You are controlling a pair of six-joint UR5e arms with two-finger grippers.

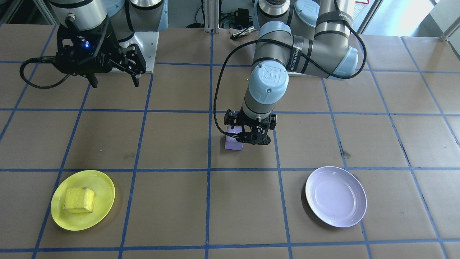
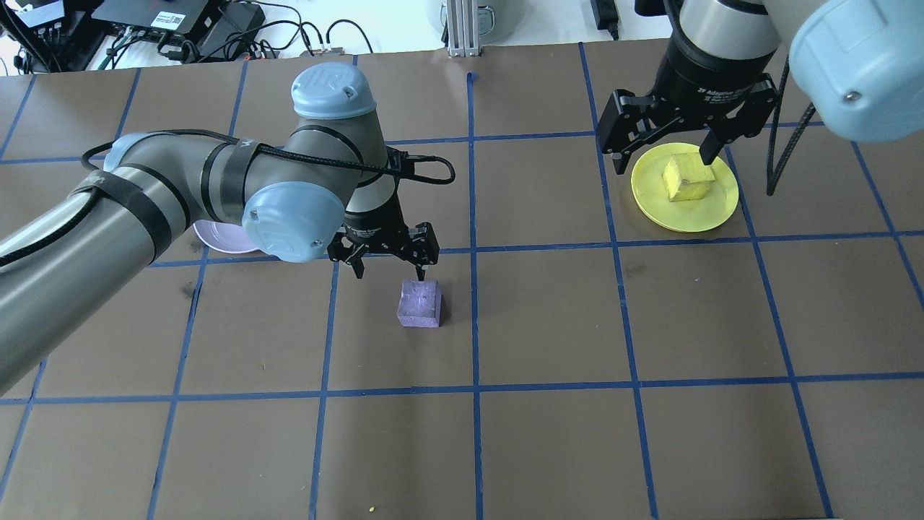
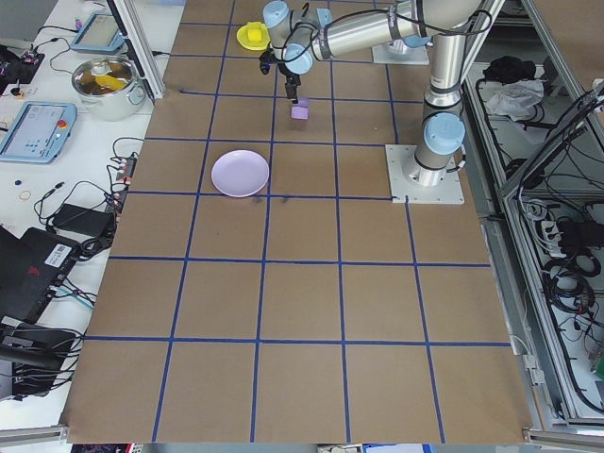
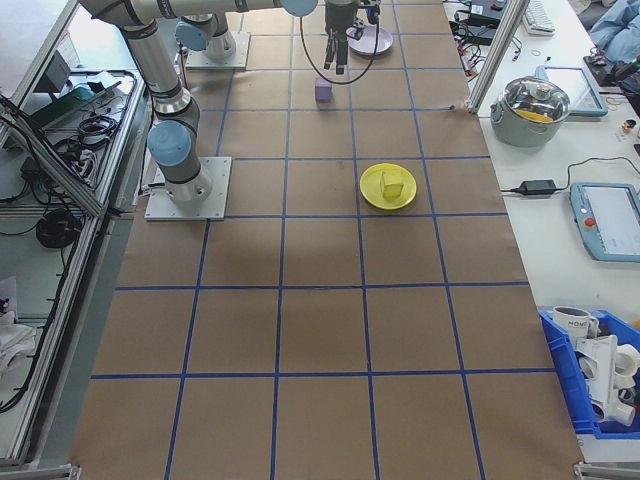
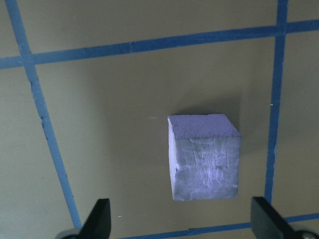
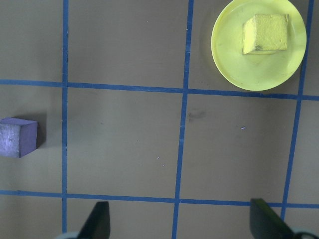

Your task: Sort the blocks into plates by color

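The pale purple block (image 2: 420, 304) rests on the brown table near the centre. My left gripper (image 2: 390, 273) hangs open just above it, a little off to one side and not touching. In the left wrist view the purple block (image 5: 204, 157) lies ahead of the spread fingertips (image 5: 101, 219). The yellow block (image 1: 79, 200) sits inside the yellow plate (image 1: 104, 183). My right gripper (image 1: 115, 83) is open, empty and raised well above the table. The lavender plate (image 1: 336, 196) holds nothing, and in the overhead view the lavender plate (image 2: 220, 242) is mostly hidden behind my left arm.
Blue tape lines (image 1: 208, 169) divide the paper-covered table into squares. The arms' base plates (image 3: 425, 175) stand on the robot's side. Side benches hold a steel pot (image 4: 535, 105), tablets and cables, and a blue bin (image 4: 600, 385) sits at one corner.
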